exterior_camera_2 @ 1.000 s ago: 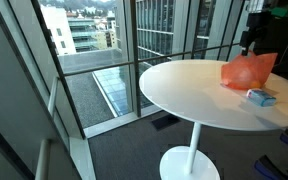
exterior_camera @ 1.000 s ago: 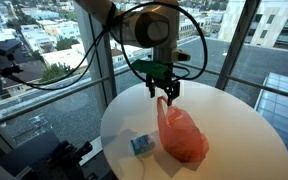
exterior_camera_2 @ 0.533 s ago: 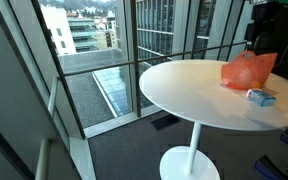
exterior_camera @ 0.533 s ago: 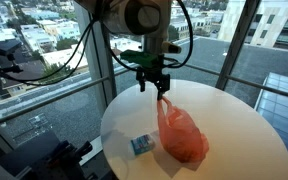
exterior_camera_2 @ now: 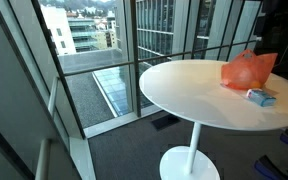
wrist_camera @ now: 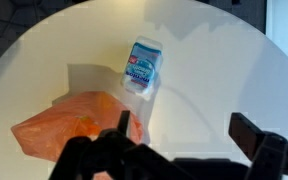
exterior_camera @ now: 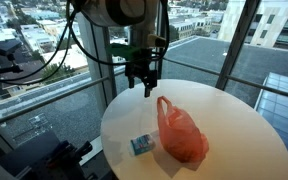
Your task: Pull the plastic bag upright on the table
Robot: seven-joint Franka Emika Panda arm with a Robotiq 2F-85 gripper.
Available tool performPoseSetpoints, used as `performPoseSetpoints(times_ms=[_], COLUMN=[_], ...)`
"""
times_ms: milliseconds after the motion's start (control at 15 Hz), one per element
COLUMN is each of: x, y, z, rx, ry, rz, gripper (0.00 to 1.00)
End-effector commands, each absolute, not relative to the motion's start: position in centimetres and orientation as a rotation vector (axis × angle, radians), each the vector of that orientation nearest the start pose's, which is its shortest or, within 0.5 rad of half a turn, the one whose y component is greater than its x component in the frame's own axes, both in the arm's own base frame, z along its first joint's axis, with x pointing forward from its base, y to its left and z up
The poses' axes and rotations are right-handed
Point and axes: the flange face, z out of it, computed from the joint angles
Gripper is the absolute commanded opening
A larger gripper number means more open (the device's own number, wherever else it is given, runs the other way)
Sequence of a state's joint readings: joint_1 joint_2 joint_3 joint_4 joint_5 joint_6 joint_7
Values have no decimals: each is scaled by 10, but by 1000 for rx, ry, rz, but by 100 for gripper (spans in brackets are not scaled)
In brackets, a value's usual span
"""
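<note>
The orange-red plastic bag [exterior_camera: 181, 133] stands on the round white table [exterior_camera: 234, 130], its loop handle sticking up. It also shows in an exterior view [exterior_camera_2: 248, 70] and in the wrist view [wrist_camera: 74, 127]. My gripper [exterior_camera: 141, 84] hangs open and empty above the table, up and to the left of the bag's handle, not touching it. In the wrist view my fingers [wrist_camera: 184, 135] are spread wide with bare table between them.
A small flat blue packet [exterior_camera: 142, 145] lies on the table beside the bag; it also shows in an exterior view [exterior_camera_2: 261, 97] and in the wrist view [wrist_camera: 142, 64]. Glass walls and a railing [exterior_camera: 44, 85] surround the table [exterior_camera_2: 184, 90].
My gripper rose and moved left away from the bag's handle. The bag stays standing on its own.
</note>
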State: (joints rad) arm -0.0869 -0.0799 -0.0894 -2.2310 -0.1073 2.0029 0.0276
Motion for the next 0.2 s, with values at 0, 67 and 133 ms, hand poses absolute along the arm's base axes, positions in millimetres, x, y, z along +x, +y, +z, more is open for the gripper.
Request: performPoseSetpoints(times_ms=[0, 67, 133], x=[483, 480, 479], y=[-92, -91, -91], z=[396, 396, 396], rx=[-3198, -3197, -3197], ry=[239, 238, 237], rz=[247, 247, 249], gripper=[100, 100, 100])
